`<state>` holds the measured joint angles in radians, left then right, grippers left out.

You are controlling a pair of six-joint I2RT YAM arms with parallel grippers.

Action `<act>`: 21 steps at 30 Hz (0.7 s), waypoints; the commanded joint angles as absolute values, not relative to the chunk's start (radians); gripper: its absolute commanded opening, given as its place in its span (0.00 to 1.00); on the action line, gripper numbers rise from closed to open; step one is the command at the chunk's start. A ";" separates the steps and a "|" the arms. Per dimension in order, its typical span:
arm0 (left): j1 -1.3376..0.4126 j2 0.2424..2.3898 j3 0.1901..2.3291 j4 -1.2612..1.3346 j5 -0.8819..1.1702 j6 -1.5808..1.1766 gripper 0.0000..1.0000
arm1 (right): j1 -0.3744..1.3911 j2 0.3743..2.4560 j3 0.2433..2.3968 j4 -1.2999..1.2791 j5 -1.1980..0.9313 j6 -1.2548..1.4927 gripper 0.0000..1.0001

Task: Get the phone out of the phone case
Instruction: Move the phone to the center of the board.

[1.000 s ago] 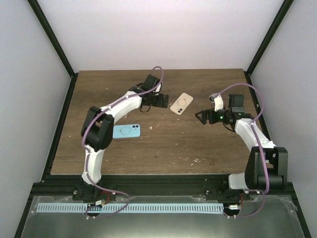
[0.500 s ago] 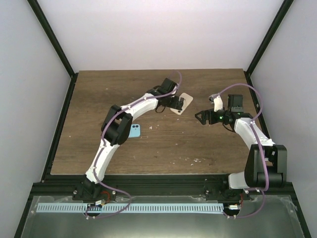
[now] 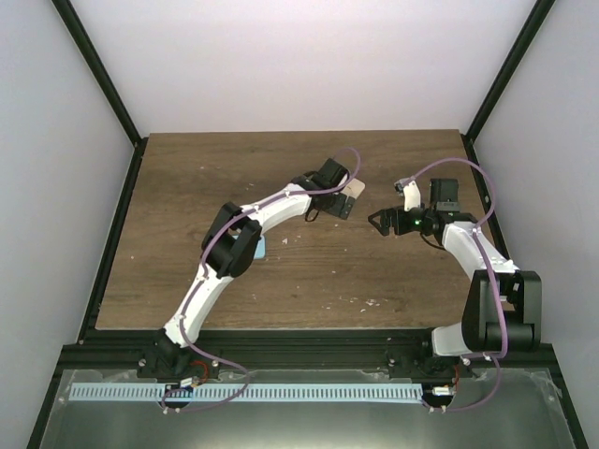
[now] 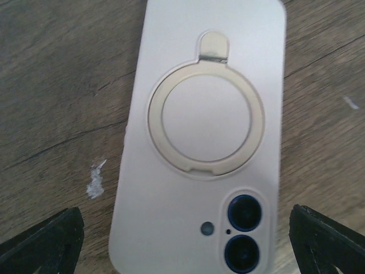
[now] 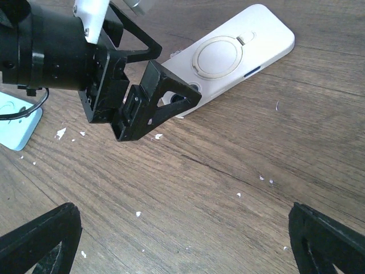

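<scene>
1. Find the left claw (image 4: 183, 248) over the camera end of the beige phone case (image 4: 205, 85). Its fingers (image 4: 43, 242) stand fully apart, one on each side of the case, with bare wood between each tip and the case edge. The claw holds nothing.
2. Check that the case lies flat on the surface (image 3: 318, 281), back face up, at the middle of the far half. The phone sits inside it; its two dark-blue lenses (image 4: 244, 231) show through the cutout below the round ring (image 4: 205, 123).
3. Find the right claw (image 3: 377, 223) just right of the case, clear of it. Its jaws are spread wide and empty, and they point toward the left claw.
4. Note the light-blue flat object (image 5: 14, 123) lying well left of the case, partly hidden under the left arm.
</scene>
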<state>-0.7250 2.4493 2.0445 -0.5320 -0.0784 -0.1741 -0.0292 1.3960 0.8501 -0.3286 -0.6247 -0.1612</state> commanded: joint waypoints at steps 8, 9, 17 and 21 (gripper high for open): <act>-0.723 2.509 2.099 -0.586 -0.068 -0.139 0.94 | -0.023 1.409 0.888 -0.338 -0.605 -0.160 1.00; -0.723 2.512 2.101 -0.583 -0.070 -0.134 0.93 | -0.023 1.412 0.889 -0.340 -0.604 -0.159 1.00; -0.724 2.513 2.103 -0.626 -0.055 -0.125 0.78 | -0.023 1.417 0.893 -0.344 -0.599 -0.158 1.00; -0.735 2.421 2.002 -0.686 -0.070 -0.174 0.75 | -0.024 1.409 0.894 -0.345 -0.579 -0.152 1.00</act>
<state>-0.7242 2.4886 2.0762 -0.5819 -0.0650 -0.1318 -0.0292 1.4132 0.8551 -0.3355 -0.6010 -0.1596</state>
